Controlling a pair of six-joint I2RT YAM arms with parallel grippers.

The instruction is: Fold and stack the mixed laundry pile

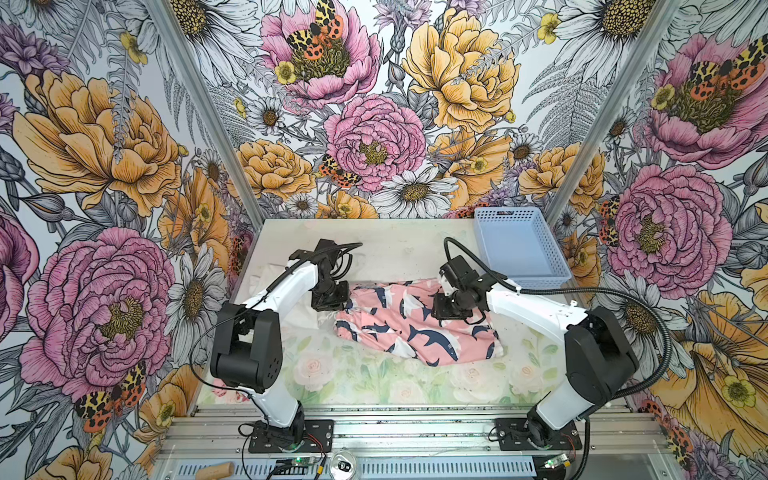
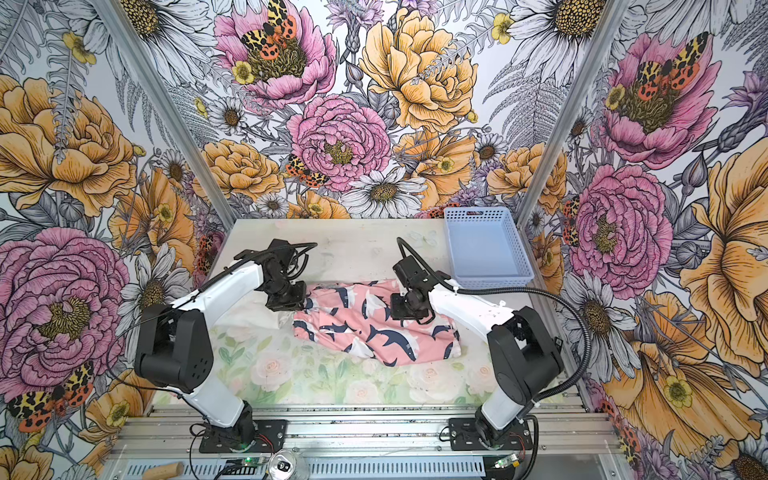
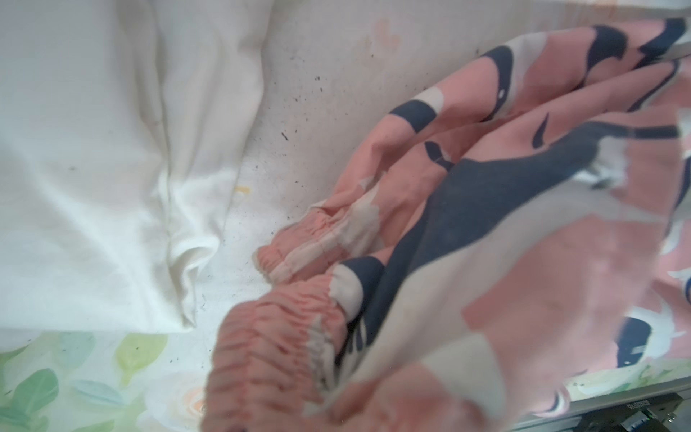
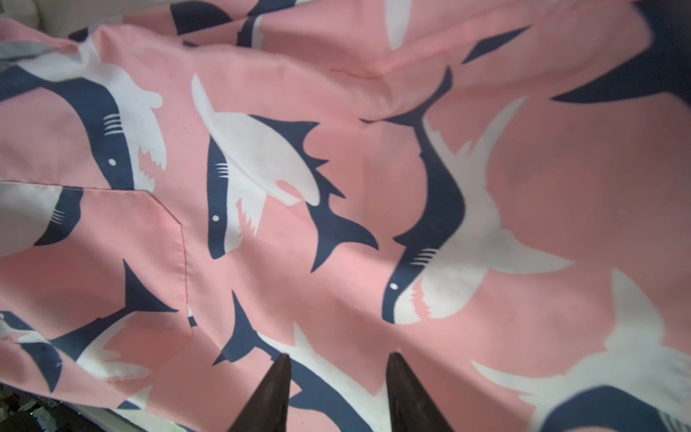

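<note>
Bunched pink garment (image 3: 523, 262) fills the near part of the left wrist view, its gathered waistband pressed right up to the lens. The left gripper (image 1: 330, 301) is clamped tight on that end, its fingers hidden under the cloth. White garment (image 3: 93, 149) lies crumpled just beside this gripper, on the side away from the right gripper (image 4: 338, 377). That one hangs over the pink garment's other half with its fingertips (image 4: 278, 381) partly apart and shark-print cloth showing between them — nothing gripped. Beyond it, well apart, a basket (image 1: 528, 282) stands on the table (image 1: 395, 249).
</note>
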